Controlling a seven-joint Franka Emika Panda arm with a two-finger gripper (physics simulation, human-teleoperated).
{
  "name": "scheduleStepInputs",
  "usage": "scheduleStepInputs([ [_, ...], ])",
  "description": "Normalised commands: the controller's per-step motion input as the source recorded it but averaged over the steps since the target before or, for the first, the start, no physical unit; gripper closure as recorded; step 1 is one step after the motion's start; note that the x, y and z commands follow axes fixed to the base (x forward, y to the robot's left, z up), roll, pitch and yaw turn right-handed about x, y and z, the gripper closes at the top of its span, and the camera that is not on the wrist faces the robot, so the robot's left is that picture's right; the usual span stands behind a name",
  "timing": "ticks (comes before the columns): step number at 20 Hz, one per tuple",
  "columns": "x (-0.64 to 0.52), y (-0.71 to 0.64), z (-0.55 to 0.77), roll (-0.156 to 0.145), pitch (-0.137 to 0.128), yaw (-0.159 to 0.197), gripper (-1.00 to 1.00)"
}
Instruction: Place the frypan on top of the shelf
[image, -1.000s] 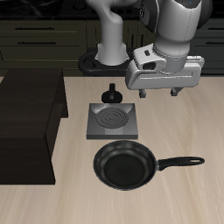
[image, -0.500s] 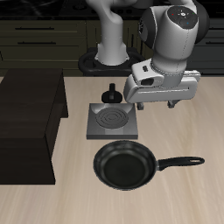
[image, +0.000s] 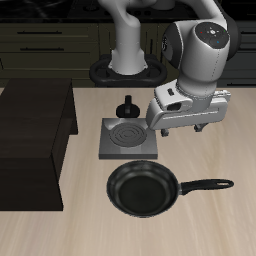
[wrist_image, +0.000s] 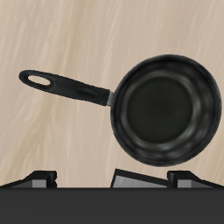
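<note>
The frypan, round and glossy black with a long straight handle, lies on the wooden table near its front edge. The wrist view shows the frypan whole, with its handle pointing to the left. My gripper hangs open above the table, behind the pan and above its handle side, with nothing between its fingers. The shelf, a large dark boxy unit with a flat top, stands at the table's side, well away from the gripper.
A square grey burner plate with a spiral coil lies just behind the pan, beside the gripper. A small black knob stands behind it. Dark drawer cabinets run along the back.
The gripper has come lower and a little toward the pan, tilting as it went. It stays open. The pan has not moved.
</note>
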Motion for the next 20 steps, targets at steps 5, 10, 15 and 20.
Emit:
scheduleStepInputs([
  [5,0.04,0.00,-0.24,-0.003,0.013,0.008,-1.00],
  [10,0.10,-0.09,-0.28,-0.021,0.045,-0.009,-1.00],
  [15,0.00,-0.02,-0.18,0.001,0.022,0.001,-1.00],
  [20,0.04,-0.01,-0.27,-0.005,0.010,0.025,-1.00],
])
